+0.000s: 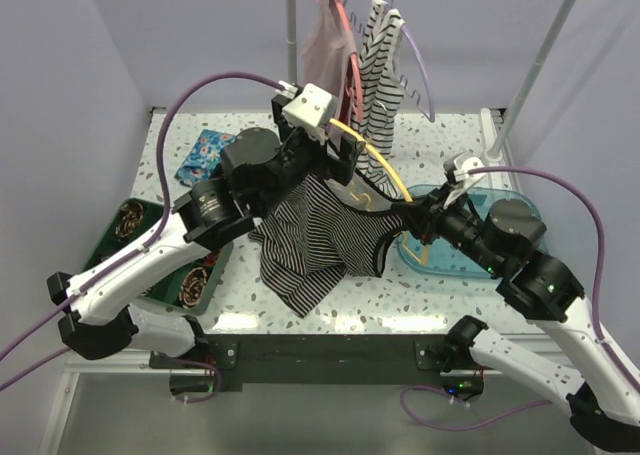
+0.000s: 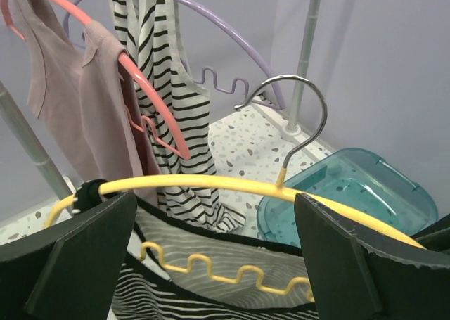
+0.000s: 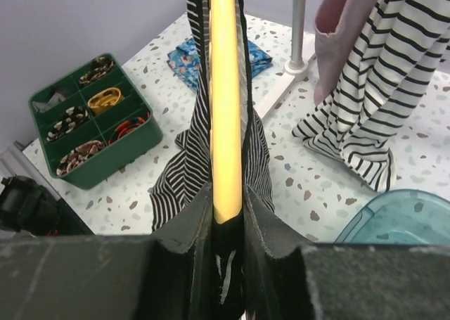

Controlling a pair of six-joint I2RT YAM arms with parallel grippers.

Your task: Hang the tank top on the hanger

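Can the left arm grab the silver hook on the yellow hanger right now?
Probably yes. The left gripper is open, and the hook stands just ahead of it with nothing in between. The right gripper is clamped on the hanger, which should hold it steady.

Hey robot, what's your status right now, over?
Right gripper shut on the hanger. Left gripper open, near its arch. Tank top draped over hanger. Striped garment hangs close behind.
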